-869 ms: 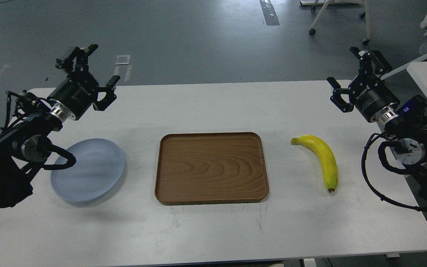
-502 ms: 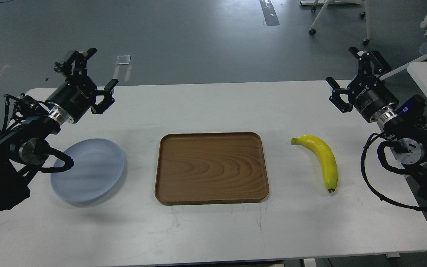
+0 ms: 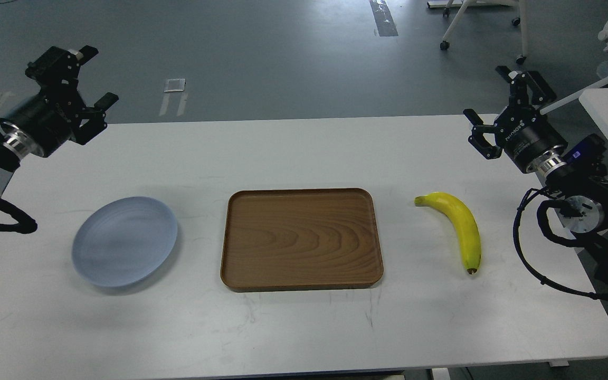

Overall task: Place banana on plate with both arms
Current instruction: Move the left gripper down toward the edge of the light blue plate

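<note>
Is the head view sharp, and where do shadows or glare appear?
Head view: sharp overall; banana and tray crisp. Soft shadow under the near edge of the plate. Faint sheen streaks on the plate, no strong glare on the table.

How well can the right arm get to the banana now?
Probably yes: the right pincer is open and empty, the banana lies on its side of the table, and nothing stands between them.

Bright even overhead light, soft shadows, sharp focus
</note>
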Action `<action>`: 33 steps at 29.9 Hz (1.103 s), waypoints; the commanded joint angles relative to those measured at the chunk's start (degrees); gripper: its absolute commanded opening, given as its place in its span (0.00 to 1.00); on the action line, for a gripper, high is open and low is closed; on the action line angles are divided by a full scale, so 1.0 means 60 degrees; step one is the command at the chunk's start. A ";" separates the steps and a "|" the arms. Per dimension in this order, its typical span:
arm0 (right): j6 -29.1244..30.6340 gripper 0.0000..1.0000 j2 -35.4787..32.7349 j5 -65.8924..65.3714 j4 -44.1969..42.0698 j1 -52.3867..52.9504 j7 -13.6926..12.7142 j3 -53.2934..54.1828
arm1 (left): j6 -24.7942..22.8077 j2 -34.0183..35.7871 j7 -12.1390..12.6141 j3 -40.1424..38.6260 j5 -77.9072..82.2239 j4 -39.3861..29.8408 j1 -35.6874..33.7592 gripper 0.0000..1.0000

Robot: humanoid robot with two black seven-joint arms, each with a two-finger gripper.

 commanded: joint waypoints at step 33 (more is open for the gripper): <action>0.0000 1.00 -0.0016 0.0001 0.0101 0.0000 0.0000 0.0000 | 0.2077 0.1399 -0.0073 0.3928 0.8536 0.0157 0.0829 0.97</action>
